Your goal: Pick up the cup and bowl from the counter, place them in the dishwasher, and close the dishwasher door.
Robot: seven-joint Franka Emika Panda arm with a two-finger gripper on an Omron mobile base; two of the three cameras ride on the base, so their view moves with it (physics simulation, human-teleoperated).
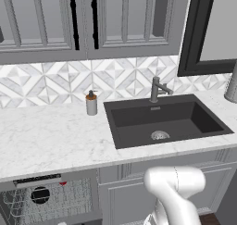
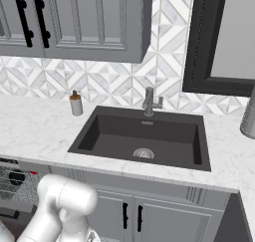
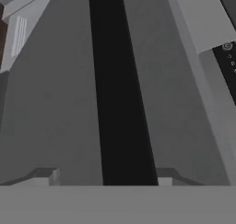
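Note:
The dishwasher (image 1: 51,203) stands open under the counter (image 1: 51,140), showing its grey wire rack. Inside it lie the black bowl (image 1: 40,195) and a sliver of the red cup (image 1: 62,184); both also show in the right base view, the bowl (image 2: 16,177) beside the cup (image 2: 33,173). In the hand view the grey dishwasher door (image 3: 55,103) is very close, its dark handle bar (image 3: 117,94) running up the middle and its control strip (image 3: 229,61) at the right. My gripper (image 3: 105,179) is open, one fingertip (image 3: 44,177) on each side of the bar.
A dark sink (image 1: 164,120) with a faucet (image 1: 157,89) sits in the counter. A grey soap dispenser (image 1: 91,103) stands left of it. Grey cabinet doors (image 2: 132,216) are below the sink, and a metal canister (image 2: 248,117) is at the far right.

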